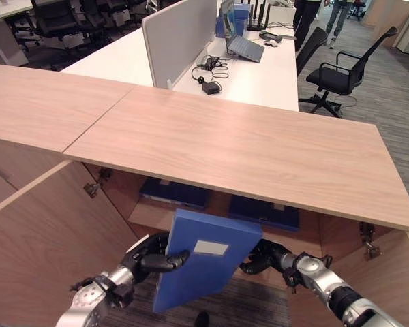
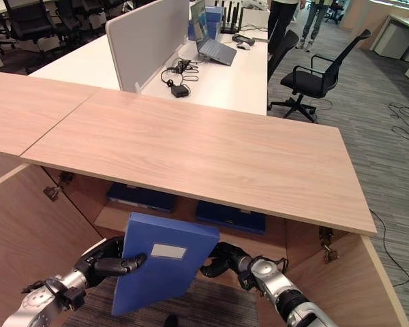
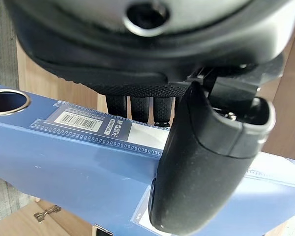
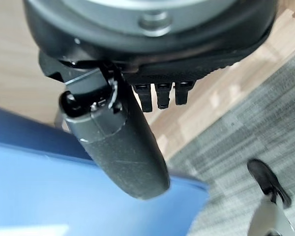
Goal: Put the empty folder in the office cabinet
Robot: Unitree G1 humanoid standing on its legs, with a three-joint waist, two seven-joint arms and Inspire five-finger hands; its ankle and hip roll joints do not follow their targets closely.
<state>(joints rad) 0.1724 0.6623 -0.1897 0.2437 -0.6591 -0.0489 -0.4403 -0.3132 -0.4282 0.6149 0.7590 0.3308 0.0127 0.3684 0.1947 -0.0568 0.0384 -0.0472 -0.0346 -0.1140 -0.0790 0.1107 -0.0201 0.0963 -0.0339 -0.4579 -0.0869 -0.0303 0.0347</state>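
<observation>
Folder (image 1: 198, 262), blue, hangs tilted at lower centre, before the open cabinet (image 1: 245, 146). Left hand (image 1: 150, 257) grips its left edge, thumb across the front, fingers curled behind. Right hand (image 1: 262, 257) is open beside the right edge. Two blue boxes (image 1: 174, 193) lie inside on the shelf. Desks (image 1: 259, 75) and a chair (image 1: 341, 75) fill the upper frame.
</observation>
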